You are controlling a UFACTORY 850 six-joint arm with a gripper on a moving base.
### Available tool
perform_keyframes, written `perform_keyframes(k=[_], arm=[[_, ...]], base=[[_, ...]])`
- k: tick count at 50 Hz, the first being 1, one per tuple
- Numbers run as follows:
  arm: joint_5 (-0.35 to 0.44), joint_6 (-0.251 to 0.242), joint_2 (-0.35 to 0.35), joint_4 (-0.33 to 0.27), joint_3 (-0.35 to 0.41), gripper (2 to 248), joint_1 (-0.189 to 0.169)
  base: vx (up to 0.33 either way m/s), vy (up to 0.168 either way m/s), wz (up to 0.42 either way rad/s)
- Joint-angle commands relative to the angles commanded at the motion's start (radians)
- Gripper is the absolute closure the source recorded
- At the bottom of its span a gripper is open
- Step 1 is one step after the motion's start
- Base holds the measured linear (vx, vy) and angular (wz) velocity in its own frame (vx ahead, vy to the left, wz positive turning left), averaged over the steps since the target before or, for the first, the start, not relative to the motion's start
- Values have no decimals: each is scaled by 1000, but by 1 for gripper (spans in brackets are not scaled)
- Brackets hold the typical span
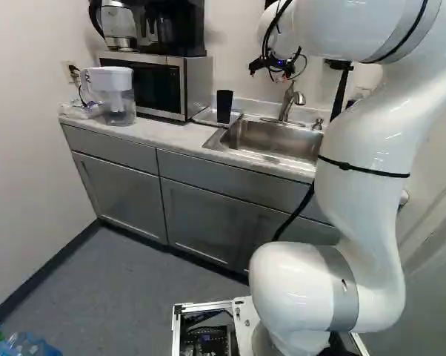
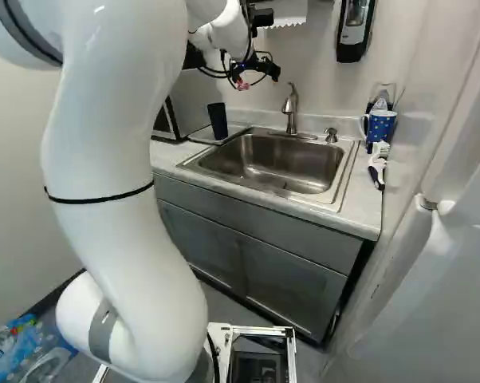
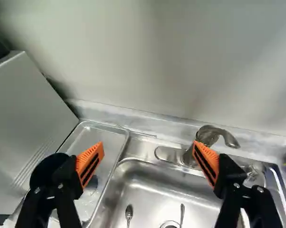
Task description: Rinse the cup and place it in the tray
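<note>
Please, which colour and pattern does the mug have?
The mug is blue with light dots; it shows best in the right base view.

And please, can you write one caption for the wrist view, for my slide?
The open gripper above the steel sink, with the black cup standing in the tray beside it.

There is one tapered black cup (image 1: pixel 224 107), one clear rectangular tray (image 3: pixel 105 137), one rectangular stainless-steel sink (image 2: pixel 272 163) and one curved metal faucet (image 2: pixel 290 110). Two slender metal utensils (image 3: pixel 128 213) lie in the basin. I count one boxy silver-and-black microwave (image 1: pixel 197 83), one clear plastic pitcher with a white top (image 1: pixel 118 98), one glass kettle with a black handle (image 1: pixel 119 24), one blue mug with pale spots (image 2: pixel 380 128) and one black-and-grey wall dispenser (image 2: pixel 356 30).
</note>
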Motion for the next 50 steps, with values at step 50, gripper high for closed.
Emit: perform_keyframes(k=[50], arm=[[-205, 0, 263, 0, 280, 3, -4]], base=[[0, 0, 0]])
